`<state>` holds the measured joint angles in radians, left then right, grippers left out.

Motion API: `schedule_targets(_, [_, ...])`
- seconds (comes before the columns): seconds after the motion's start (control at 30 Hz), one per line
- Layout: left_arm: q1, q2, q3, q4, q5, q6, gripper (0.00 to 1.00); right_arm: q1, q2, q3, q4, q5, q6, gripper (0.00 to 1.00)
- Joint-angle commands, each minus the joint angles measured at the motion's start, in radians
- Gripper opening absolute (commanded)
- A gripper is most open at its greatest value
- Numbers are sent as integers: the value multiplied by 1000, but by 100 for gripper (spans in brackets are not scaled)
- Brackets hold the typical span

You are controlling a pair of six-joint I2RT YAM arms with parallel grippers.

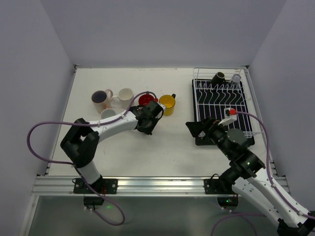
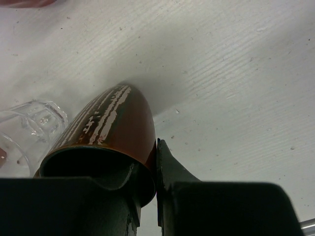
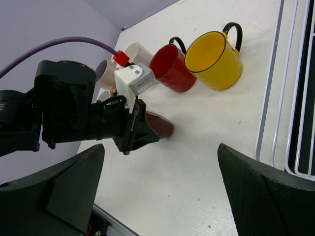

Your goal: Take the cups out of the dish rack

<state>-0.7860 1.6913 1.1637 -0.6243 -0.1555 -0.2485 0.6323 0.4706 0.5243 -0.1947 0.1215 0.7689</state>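
Note:
My left gripper is shut on the rim of a brown cup, held tilted low over the table just in front of the red mug; one finger is inside the cup, the other outside. The brown cup also shows in the right wrist view. On the table stand a yellow mug, a white mug and a pale mug with purple inside. A clear glass sits beside the brown cup. The white dish rack holds a black mug and a clear glass. My right gripper is open and empty, left of the rack's near corner.
The rack sits on a black tray at the table's right side. Its white rim runs along the right of the right wrist view. Grey walls close the table at the back and sides. A purple cable loops off the left arm.

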Motion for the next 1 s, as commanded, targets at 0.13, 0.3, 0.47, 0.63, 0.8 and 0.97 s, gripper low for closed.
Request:
schedule_targets(0.13, [1, 47, 96, -25, -49, 43, 24, 0, 14, 17, 32, -2, -20, 99])
schedule_targets(0.3, [1, 50, 109, -25, -32, 37, 39, 1, 26, 29, 34, 0, -31, 99])
schedule_targets(0.47, [-1, 28, 122, -26, -29, 32, 62, 0, 54, 62, 26, 44, -86, 99])
schedule_targets(0.63, [-2, -80, 131, -28, -19, 20, 76, -22, 126, 135, -5, 185, -232, 98])
schedule_targets(0.8, [-9, -377, 67, 107, 75, 11, 85, -164, 265, 219, -14, 193, -309, 92])
schedule_targets(0.97, [-7, -694, -96, 302, 151, 2, 94, -385, 483, 396, -75, 164, -390, 86])
